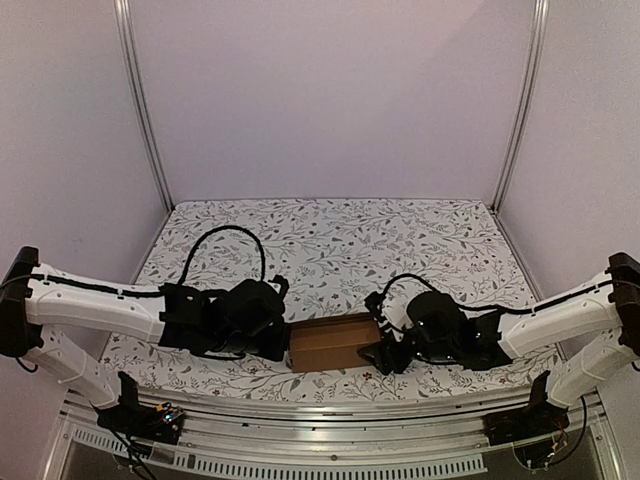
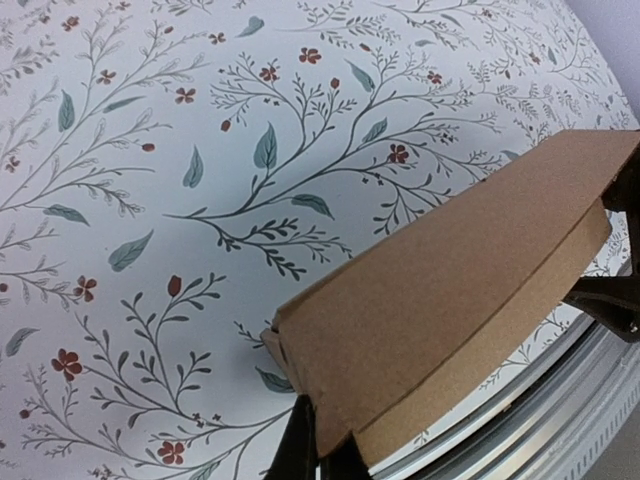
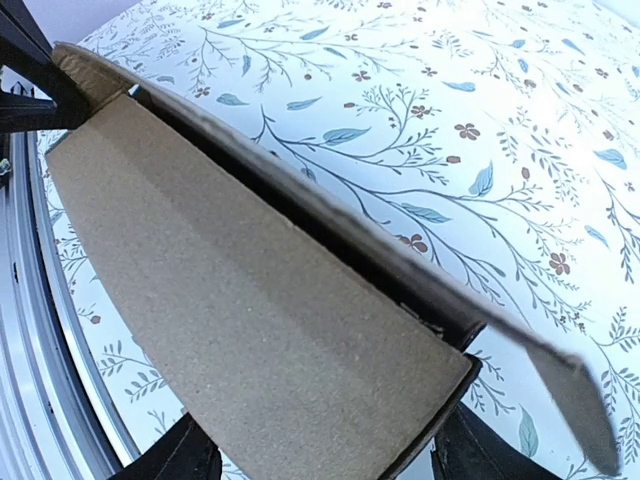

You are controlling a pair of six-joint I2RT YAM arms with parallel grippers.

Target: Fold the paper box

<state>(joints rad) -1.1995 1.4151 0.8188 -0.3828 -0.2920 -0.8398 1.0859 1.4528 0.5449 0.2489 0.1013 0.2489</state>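
The paper box is a plain brown carton, held just above the flowered table near its front edge, between my two grippers. My left gripper is shut on the box's left end. In the left wrist view its dark fingers pinch the lower corner of the box, and the gripper shows no gap. My right gripper is at the box's right end. In the right wrist view the gripper stands wide open astride the box. A long flap sticks out along the top edge.
The flowered tablecloth covers the table. A metal rail runs along the near edge, in front of the box. White walls and upright metal posts close in the back and sides.
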